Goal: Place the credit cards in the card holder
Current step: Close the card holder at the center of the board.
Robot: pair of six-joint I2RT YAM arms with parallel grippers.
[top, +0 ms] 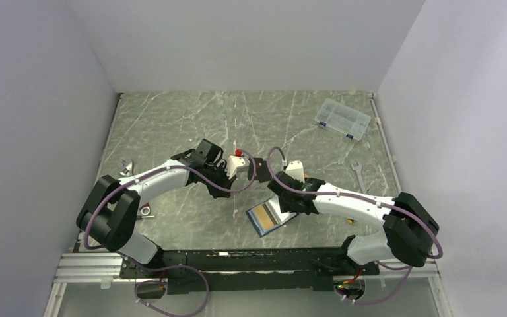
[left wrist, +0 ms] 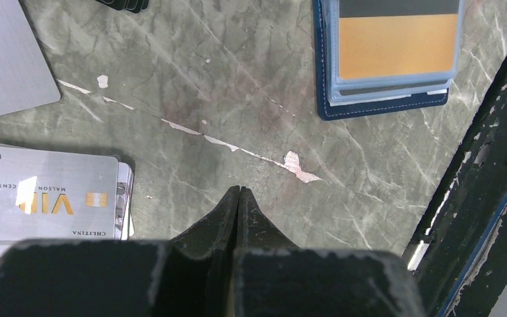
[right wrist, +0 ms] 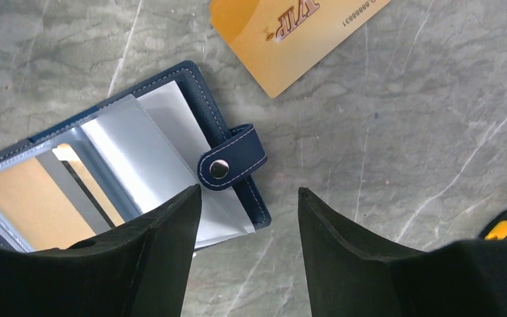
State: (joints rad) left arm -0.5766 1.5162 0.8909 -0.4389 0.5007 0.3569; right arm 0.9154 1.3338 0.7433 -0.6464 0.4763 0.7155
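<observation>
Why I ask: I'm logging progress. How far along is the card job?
Done: a striped orange card looks sleeved inside the open card holder. In hand: nothing; the left hand is shut and empty, the right hand open above the holder. Left: a loose orange card, a stack of cards with a silver VIP card on top and another silver card lie on the table.

The silver card carries, upside down in the left wrist view, gold letters "VIP", small print that looks like "MALSON CENTURY", and a number starting "NO.88" — the rest runs off the edge. The loose orange-gold card shows "VIP" and a digit string — too small to read surely.
</observation>
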